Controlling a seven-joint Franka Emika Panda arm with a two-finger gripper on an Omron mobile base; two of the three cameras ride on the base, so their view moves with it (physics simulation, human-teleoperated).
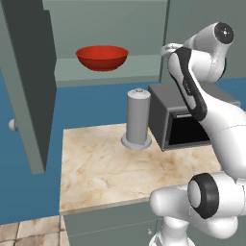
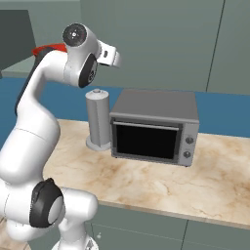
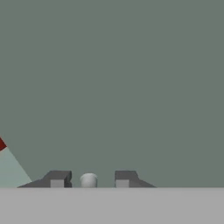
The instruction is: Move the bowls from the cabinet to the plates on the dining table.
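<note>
A glossy red bowl [image 1: 102, 57] sits on the pale shelf of the grey-green cabinet [image 1: 110, 72], whose left door [image 1: 29, 86] stands swung open. Slivers of the bowl also show behind my arm [image 2: 49, 49] and at the hand view's left edge [image 3: 1, 144]. My gripper [image 3: 90, 179] is raised against the closed right cabinet door [image 3: 112, 87]. Its fingertips [image 3: 57, 179] stand either side of the small round knob [image 3: 89, 180], with a narrow gap on each side. The hand [image 1: 170, 48] is to the right of the bowl. The plates and the dining table are out of view.
Below the cabinet, a grey toaster oven [image 1: 182, 120] [image 2: 154, 127] and a tall grey cylinder [image 1: 138, 120] [image 2: 97, 119] stand on a beige marble counter [image 1: 105, 168]. The open door's knob [image 1: 13, 126] hangs at the left, past the counter's left end.
</note>
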